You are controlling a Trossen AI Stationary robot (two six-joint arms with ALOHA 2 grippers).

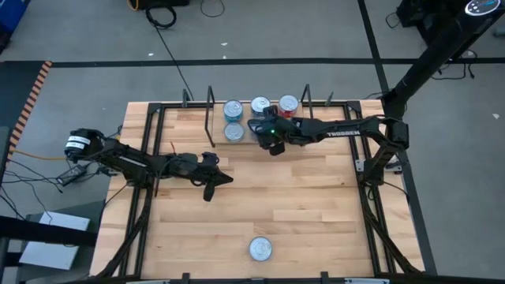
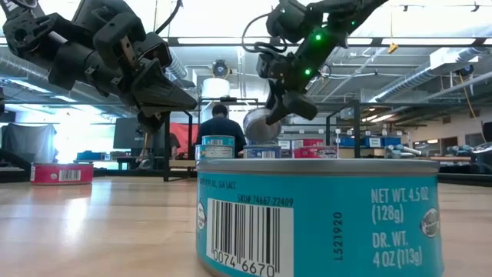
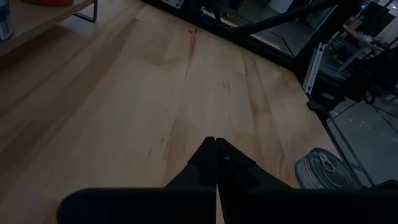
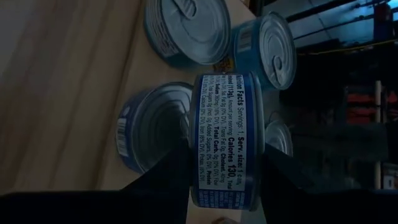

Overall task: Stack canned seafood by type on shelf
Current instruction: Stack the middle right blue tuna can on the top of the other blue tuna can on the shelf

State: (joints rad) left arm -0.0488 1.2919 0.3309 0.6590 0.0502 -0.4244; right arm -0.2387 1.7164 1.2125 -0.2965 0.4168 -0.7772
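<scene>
Left pincer (image 1: 211,189): closed on nothing, parked over bare table (image 1: 316,197) left of centre, clear of the work; no action is needed from it.

Shelf (image 1: 207,120): located at the far edge of the table, between black wire uprights. Blue-labelled tins (image 1: 233,110) are seen at its left part, a further tin (image 1: 260,105) in the middle, and a red-labelled tin (image 1: 289,104) towards the right. Exact stack heights cannot be told from above.

Right pincer (image 1: 272,144): positioned just in front of the shelf's middle, gripping a blue-labelled tin (image 4: 227,140) by its flat faces, so the tin is carried on edge above the tins lying there.

Step in hand, as judged: the carried tin is to be placed at the shelf's middle. For a good placement, the tin should be turned flat before descent, centred over a blue tin's lid, and lowered until rim meets rim. Release should be made only once it is seated; a tilted drop risks rolling or nudging the neighbouring tins. Retreat is best made straight upward.

One blue tin (image 1: 261,249) lies alone at the near edge of the table, not yet shelved.
</scene>
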